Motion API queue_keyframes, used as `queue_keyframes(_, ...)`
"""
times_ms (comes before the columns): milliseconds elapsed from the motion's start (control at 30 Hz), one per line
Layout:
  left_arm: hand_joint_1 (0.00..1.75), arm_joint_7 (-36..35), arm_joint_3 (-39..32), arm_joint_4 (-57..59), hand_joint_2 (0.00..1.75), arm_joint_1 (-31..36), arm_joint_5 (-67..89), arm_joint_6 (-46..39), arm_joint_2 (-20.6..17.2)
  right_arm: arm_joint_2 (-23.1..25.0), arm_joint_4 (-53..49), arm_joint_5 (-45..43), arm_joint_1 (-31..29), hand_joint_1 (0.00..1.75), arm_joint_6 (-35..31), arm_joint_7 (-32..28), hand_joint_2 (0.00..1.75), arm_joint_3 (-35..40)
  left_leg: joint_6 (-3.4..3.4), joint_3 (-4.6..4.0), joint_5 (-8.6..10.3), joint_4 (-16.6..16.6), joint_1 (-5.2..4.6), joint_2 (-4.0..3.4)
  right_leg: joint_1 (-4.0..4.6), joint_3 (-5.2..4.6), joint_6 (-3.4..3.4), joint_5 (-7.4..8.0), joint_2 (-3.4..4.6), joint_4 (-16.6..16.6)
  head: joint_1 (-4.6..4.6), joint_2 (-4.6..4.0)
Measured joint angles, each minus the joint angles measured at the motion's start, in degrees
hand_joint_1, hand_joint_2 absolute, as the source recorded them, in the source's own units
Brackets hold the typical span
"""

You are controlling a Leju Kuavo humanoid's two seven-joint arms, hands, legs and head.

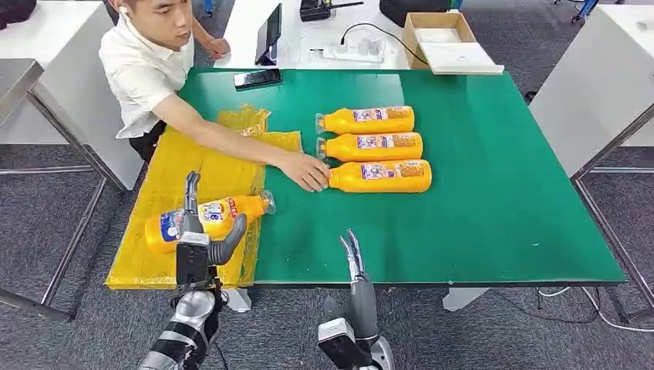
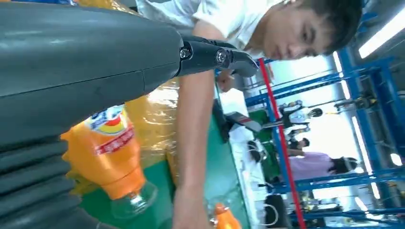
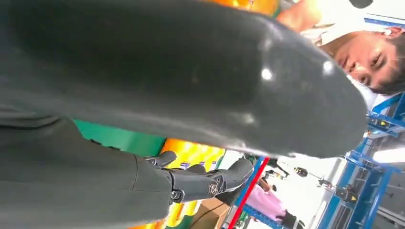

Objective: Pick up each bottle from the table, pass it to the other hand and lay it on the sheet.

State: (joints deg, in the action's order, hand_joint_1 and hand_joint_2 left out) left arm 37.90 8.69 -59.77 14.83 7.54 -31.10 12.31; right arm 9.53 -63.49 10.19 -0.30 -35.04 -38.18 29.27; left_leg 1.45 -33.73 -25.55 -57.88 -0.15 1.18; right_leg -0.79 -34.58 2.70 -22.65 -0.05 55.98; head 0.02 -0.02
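On the yellow sheet (image 1: pixel 166 185) at the table's left our left hand (image 1: pixel 202 231) hovers open above one bottle (image 1: pixel 207 218); a person's arm (image 1: pixel 231 142) reaches across to three bottles (image 1: pixel 374 149) on the green table (image 1: pixel 493 193); our right hand (image 1: pixel 353 253) hovers empty, fingers straight.

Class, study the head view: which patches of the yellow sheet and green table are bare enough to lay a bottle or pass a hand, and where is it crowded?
Free: the yellow sheet beyond the lying bottle; the green table right of the three-bottle row. Crowded: the left hand at that bottle; the person's hand at the row.
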Motion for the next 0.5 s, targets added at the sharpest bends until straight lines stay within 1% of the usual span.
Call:
queue_keyframes(100,0.0,0.0,0.48,-1.27,1.75,-0.51,-0.35,0.0,0.0,0.0,0.0,-0.02,0.0,0.0,0.0,0.0,0.0,0.0,0.0,-0.01,0.0,0.0,0.0,0.0,0.0,0.0,0.0,0.0,0.0,0.0,0.0,0.0)
queue_keyframes(133,0.0,0.0,0.51,-1.62,1.75,-0.65,-0.35,0.0,0.02,0.0,0.0,-0.02,0.0,0.0,0.0,0.0,1.75,0.02,0.0,-0.01,0.0,0.0,0.0,-0.01,0.0,-0.01,0.0,0.0,0.01,0.01,0.0,0.0)
queue_keyframes(167,0.0,0.0,0.53,-1.8,1.75,-0.71,-0.83,0.31,0.02,0.0,0.0,-0.18,0.0,0.0,0.02,0.0,1.75,0.02,0.0,-0.01,0.0,0.0,0.0,-0.01,0.0,-0.01,0.0,0.0,0.01,0.0,0.0,0.0)
queue_keyframes(267,0.0,-0.29,0.62,-3.58,1.75,-1.76,-8.04,4.69,0.37,0.0,-0.11,-2.5,0.18,0.0,0.77,0.0,1.75,-0.02,0.0,-0.01,0.0,0.0,0.0,-0.01,-0.01,0.0,0.0,0.0,0.01,0.0,0.0,0.02)
queue_keyframes(367,0.0,-1.82,2.41,-8.62,1.75,-5.72,-14.93,9.71,0.66,-0.26,-1.34,-4.46,1.32,0.0,1.55,0.0,1.75,-0.66,0.02,-0.06,-0.02,0.0,-0.01,-0.01,-0.01,-0.04,0.01,-0.01,0.02,-0.01,0.02,0.02)
queue_keyframes(500,0.0,-1.62,4.79,-15.86,1.75,-10.89,-16.61,9.75,0.66,-1.03,-3.5,-3.28,2.59,0.0,1.53,0.0,1.75,-1.95,0.03,-0.22,-0.08,0.0,-0.02,-0.01,-0.01,-0.2,0.01,-0.02,0.02,-0.01,0.02,0.0)
